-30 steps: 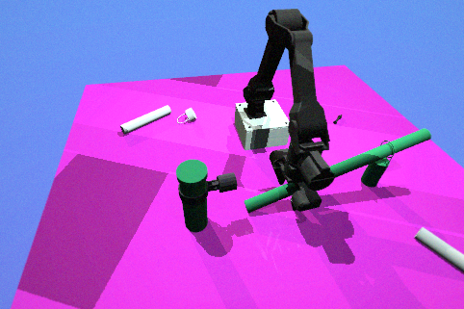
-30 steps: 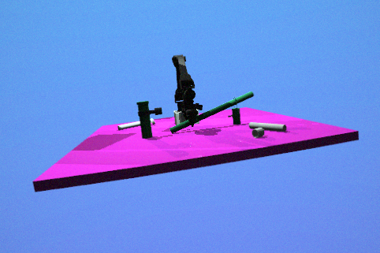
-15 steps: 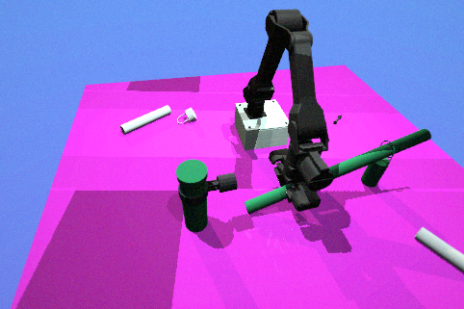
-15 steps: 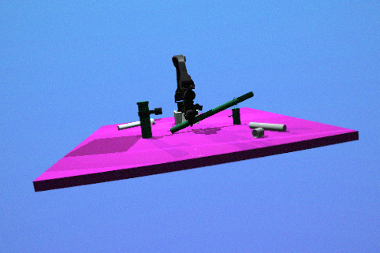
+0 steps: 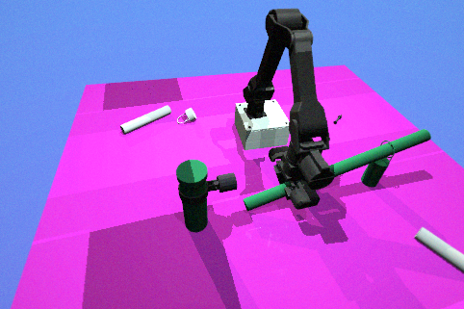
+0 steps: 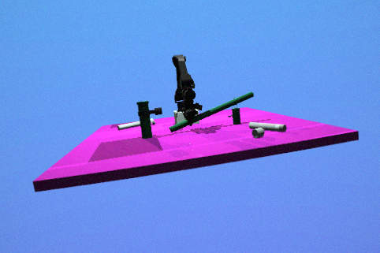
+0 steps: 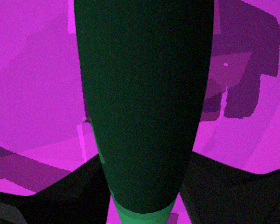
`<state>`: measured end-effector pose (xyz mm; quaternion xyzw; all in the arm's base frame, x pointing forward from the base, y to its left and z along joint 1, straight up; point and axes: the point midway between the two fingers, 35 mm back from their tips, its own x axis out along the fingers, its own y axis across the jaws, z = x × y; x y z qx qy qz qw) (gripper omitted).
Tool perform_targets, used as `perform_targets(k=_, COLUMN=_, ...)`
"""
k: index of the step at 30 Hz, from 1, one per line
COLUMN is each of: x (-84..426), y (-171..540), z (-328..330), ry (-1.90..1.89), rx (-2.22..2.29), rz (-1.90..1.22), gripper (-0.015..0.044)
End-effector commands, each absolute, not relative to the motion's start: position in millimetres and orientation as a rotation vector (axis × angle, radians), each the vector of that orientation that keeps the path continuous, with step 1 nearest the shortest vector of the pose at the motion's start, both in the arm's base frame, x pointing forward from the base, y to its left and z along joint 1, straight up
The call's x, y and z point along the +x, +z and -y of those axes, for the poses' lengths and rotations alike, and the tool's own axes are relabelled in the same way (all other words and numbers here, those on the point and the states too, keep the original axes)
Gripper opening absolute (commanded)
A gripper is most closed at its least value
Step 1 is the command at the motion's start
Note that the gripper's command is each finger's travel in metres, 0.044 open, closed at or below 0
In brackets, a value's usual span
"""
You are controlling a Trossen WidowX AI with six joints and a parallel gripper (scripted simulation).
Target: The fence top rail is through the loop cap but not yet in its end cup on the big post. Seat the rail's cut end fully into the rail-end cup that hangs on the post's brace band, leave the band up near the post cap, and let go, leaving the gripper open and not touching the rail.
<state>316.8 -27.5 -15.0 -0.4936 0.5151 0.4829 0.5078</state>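
Observation:
The green rail (image 5: 366, 157) (image 6: 221, 108) (image 7: 146, 100) slants down from the loop cap's ring, on top of the short green post (image 5: 375, 173) (image 6: 236, 117), to its low cut end near the big post. My gripper (image 5: 292, 185) (image 6: 191, 119) is shut on the rail, nearer the low end; in the wrist view a finger shows on each side. The dark rail-end cup (image 5: 227, 183) (image 6: 158, 111) sticks out from the big green post (image 5: 195, 213) (image 6: 146, 125), high up near its cap. The cut end is outside the cup, lower and apart from it.
A white tube (image 5: 145, 119) (image 6: 130, 125) and a white looped cap (image 5: 191, 115) lie at the back left. A second white tube (image 5: 440, 249) (image 6: 264, 126) and a short grey piece (image 6: 258, 132) lie near the short post. A small dark part (image 5: 338, 119) lies right of my white base (image 5: 265, 134).

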Motion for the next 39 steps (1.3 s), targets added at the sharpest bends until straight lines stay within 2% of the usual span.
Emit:
perform_targets(k=1, x=321.5, y=7.9, z=30.5, ry=1.122, rx=-1.245, rz=-1.276, gripper=0.0)
perform_targets(k=9, x=315.3, y=67.0, z=40.3, ry=1.009, rx=-1.374, rz=-1.42, gripper=0.0)
perform_targets(k=39, x=313.7, y=64.5, z=39.0, ry=1.03, rx=-1.361, rz=-1.42, gripper=0.0)
